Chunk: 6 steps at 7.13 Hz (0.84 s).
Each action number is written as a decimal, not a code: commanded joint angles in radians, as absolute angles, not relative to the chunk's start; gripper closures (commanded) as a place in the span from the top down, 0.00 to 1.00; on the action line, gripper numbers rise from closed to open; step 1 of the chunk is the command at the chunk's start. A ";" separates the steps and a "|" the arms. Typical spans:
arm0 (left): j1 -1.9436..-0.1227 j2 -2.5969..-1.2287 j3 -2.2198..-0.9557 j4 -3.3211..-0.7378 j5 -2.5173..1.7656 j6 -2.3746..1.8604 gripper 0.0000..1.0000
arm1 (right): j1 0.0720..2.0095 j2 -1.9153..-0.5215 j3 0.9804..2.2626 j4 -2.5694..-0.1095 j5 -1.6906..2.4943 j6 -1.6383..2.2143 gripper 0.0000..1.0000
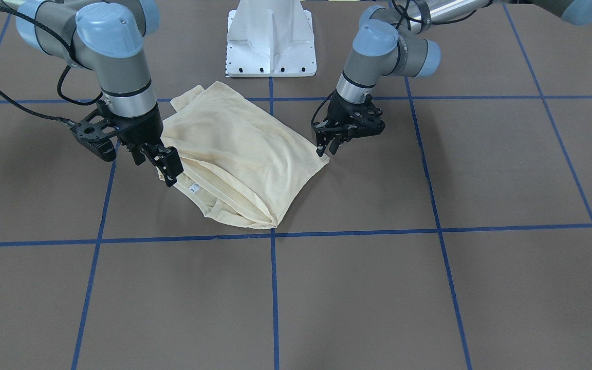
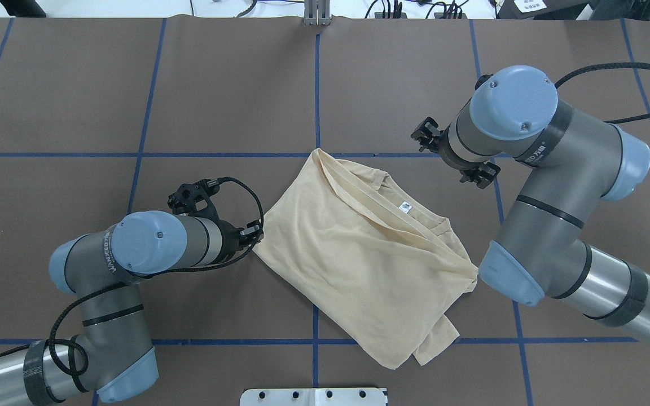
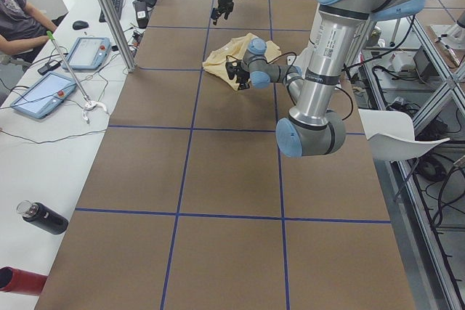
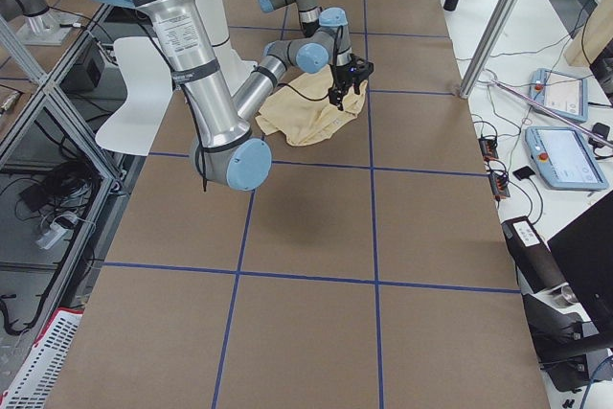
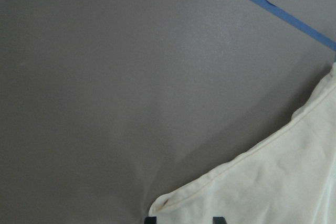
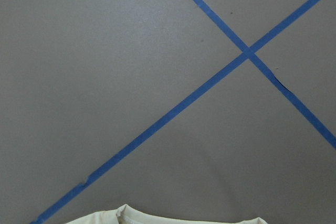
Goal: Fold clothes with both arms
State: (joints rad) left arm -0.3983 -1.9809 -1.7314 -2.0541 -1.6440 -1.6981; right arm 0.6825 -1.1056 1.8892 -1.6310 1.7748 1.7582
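1. Lying folded on the counter (image 1: 378, 288), the T-shirt (image 1: 244, 154) is seen near its middle.
2. The left gripper (image 1: 327, 149) is held open at one shirt corner.
3. The right gripper (image 1: 167, 168) is set by the neckline edge; it is open.

Your overhead view hides the left gripper (image 1: 327, 149) under its wrist (image 2: 201, 242), and its own camera crops the fingertips (image 5: 219, 220) at the bottom edge. The label (image 2: 405, 207) is too small to read, but you can tell that the right gripper (image 1: 167, 165) is open.
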 commanded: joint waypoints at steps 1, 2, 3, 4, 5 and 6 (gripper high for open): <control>-0.394 -2.003 -1.709 -2.051 -1.644 -1.697 0.46 | 0.683 -1.106 1.868 -1.629 1.776 1.756 1.00; -0.394 -2.025 -1.689 -2.051 -1.644 -1.697 0.46 | 0.683 -1.106 1.861 -1.629 1.776 1.755 1.00; -0.396 -2.022 -1.684 -2.049 -1.643 -1.697 0.41 | 0.683 -1.106 1.861 -1.628 1.776 1.755 1.00; -0.396 -2.022 -1.684 -2.049 -1.641 -1.701 0.20 | 0.683 -1.106 1.861 -1.628 1.776 1.755 1.00; -0.397 -2.016 -1.686 -2.049 -1.641 -1.698 0.00 | 0.683 -1.106 1.859 -1.628 1.776 1.755 1.00; -0.406 -2.016 -1.689 -2.049 -1.641 -1.689 0.00 | 0.683 -1.106 1.859 -1.628 1.776 1.755 1.00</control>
State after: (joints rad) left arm -0.3988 -2.0174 -1.6867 -2.0495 -1.6417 -1.6968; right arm 0.6826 -1.1060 1.8599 -1.6276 1.7763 1.7549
